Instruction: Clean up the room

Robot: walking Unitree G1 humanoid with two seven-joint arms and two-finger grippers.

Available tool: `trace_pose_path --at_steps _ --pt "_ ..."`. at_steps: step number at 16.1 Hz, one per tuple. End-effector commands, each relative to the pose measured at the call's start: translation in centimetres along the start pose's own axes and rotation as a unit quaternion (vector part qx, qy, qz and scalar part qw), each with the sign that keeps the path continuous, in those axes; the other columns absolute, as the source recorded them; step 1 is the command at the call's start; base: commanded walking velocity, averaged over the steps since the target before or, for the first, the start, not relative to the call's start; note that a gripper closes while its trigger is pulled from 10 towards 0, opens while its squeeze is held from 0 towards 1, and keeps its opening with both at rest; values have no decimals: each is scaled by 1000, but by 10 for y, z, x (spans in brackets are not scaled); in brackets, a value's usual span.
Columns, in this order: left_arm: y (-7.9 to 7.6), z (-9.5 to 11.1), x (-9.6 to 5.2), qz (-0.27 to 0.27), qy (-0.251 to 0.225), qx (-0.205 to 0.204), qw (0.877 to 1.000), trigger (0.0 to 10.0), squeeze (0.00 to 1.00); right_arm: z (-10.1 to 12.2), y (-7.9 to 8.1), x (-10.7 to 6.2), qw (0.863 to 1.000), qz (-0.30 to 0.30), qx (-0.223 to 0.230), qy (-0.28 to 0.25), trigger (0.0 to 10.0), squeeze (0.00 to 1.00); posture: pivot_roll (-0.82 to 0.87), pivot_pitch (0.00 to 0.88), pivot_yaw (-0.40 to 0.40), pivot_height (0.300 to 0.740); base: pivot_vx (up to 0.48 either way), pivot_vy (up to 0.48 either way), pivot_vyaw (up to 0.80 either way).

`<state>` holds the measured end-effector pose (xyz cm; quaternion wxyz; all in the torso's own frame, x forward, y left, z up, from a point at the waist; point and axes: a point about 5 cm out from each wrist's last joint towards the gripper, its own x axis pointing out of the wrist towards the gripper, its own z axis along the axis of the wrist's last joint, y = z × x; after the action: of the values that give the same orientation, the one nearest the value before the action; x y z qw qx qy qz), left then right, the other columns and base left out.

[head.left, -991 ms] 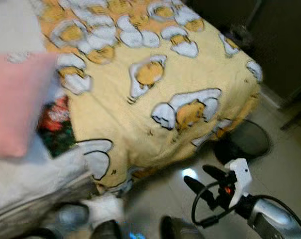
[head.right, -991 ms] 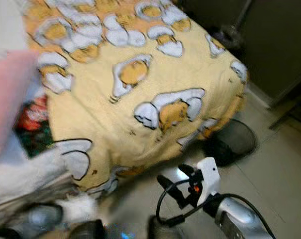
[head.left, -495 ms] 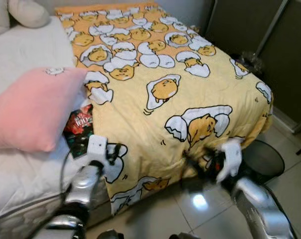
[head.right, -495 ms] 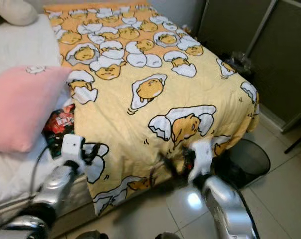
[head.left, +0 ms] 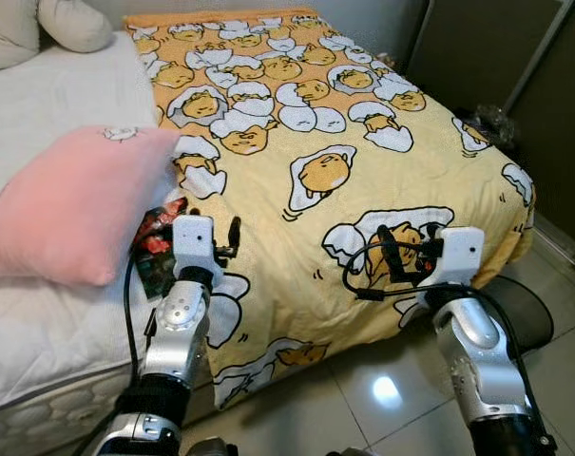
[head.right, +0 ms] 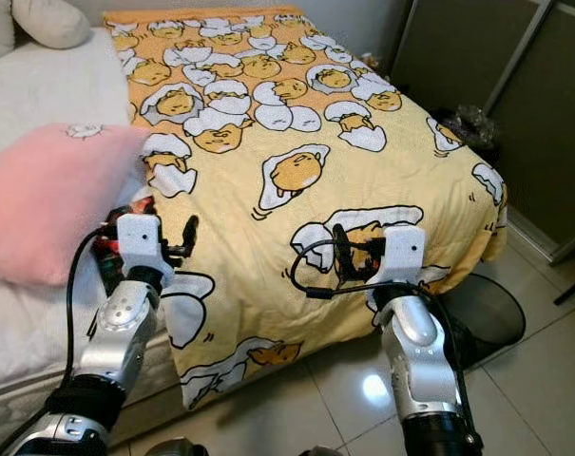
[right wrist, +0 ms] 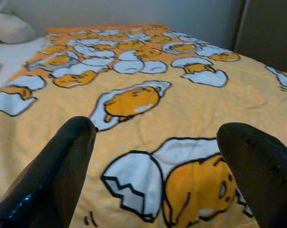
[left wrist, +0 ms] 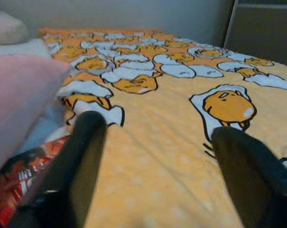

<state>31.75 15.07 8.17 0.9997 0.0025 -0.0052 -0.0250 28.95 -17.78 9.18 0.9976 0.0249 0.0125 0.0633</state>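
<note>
Left gripper point(left wrist: 152, 156) spread wide, empty, over yellow egg-print blanket point(head.left: 306, 123); red snack packet point(head.left: 154, 228) just beside one finger, tucked under pink pillow point(head.left: 68, 209). Right gripper point(right wrist: 157, 161) likewise splayed, empty, above blanket's foot end. Black wastebasket point(head.left: 515, 304) on floor beyond.

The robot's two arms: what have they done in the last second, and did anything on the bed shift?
Both arms rose over the yellow blanket. The left gripper hovers open by the pink pillow; the right gripper hovers open near the foot edge. Nothing was grasped. Blanket, pillow and red packet stayed put; the camera moved.
</note>
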Motion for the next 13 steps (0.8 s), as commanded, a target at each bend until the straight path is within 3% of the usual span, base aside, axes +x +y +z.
trace_pose_path --at_steps 1,2,3,8,12,13 --pt "5 6 1 15 -4 -8 1000 10000 1000 3 0 5 1000 -2 -9 -7 10000 0 2 0 -25 740 0 0 0" --pt "9 13 5 38 -3 -10 999 10000 1000 3 6 10 1000 11 -9 -9 10000 0 13 0 -29 740 0 0 0" --pt "12 18 6 45 -12 -9 999 10000 0 3 10 13 1000 14 -2 -17 10000 0 22 0 -30 740 0 0 0" --pt "5 28 15 29 -22 33 999 10000 0 3 1 19 1000 3 -4 -20 10000 0 32 0 -46 740 0 0 527" --pt "3 33 18 19 -24 62 998 10000 0 -5 9 20 1000 15 0 -13 10000 0 27 0 -36 740 0 0 594" --pt "4 35 19 16 -27 53 998 10000 0 -6 12 21 1000 19 3 -12 10000 0 26 0 -32 740 0 0 575"
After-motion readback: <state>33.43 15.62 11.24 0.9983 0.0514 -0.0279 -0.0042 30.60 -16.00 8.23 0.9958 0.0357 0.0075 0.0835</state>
